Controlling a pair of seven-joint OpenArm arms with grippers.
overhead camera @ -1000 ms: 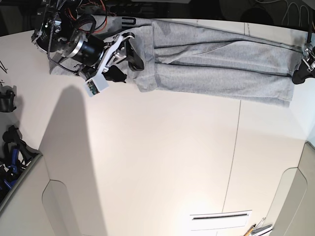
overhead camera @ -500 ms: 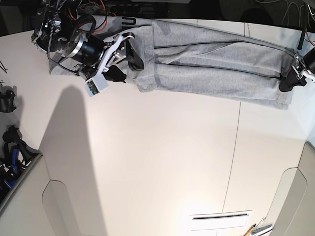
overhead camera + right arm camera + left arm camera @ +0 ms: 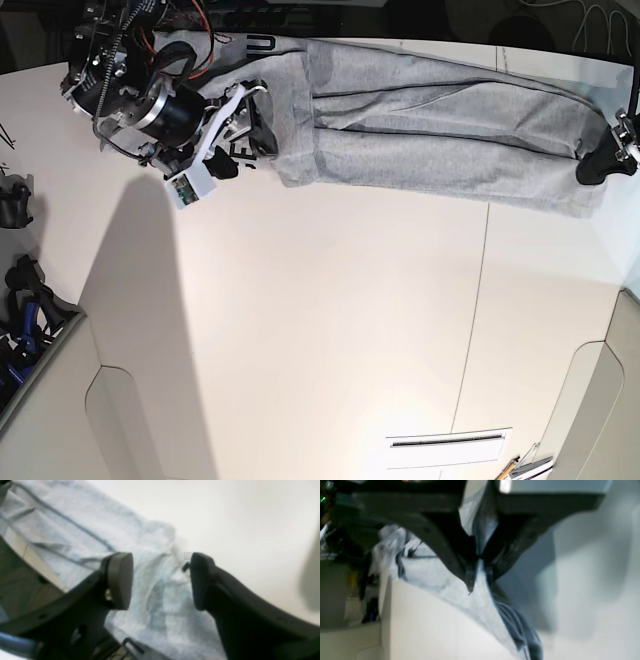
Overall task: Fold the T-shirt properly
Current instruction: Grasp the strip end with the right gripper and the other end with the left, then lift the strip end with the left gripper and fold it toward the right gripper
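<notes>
The light grey T-shirt [image 3: 440, 130] lies stretched in a long folded band along the table's far edge. Dark lettering [image 3: 262, 44] shows at its left end. My left gripper [image 3: 600, 160] is shut on the shirt's right end; in the left wrist view the gripper [image 3: 478, 577] pinches the grey fabric [image 3: 460, 592], the rest of which lies on the table. My right gripper [image 3: 245, 140] is open over the shirt's left end. In the right wrist view the gripper [image 3: 160, 580] straddles bunched cloth [image 3: 160, 597] with one finger [image 3: 120, 580] on each side, not touching it that I can tell.
The white table [image 3: 330, 320] has a seam [image 3: 478, 300] running toward the near edge. A white slotted plate [image 3: 448, 446] lies at the near side. Dark clamps [image 3: 22, 290] sit off the left edge. A grey panel [image 3: 610, 400] stands at the right.
My left gripper drew in toward the shirt and then back out, staying shut on the right end. My right arm shifted slightly left, uncovering dark lettering by its fingers.
</notes>
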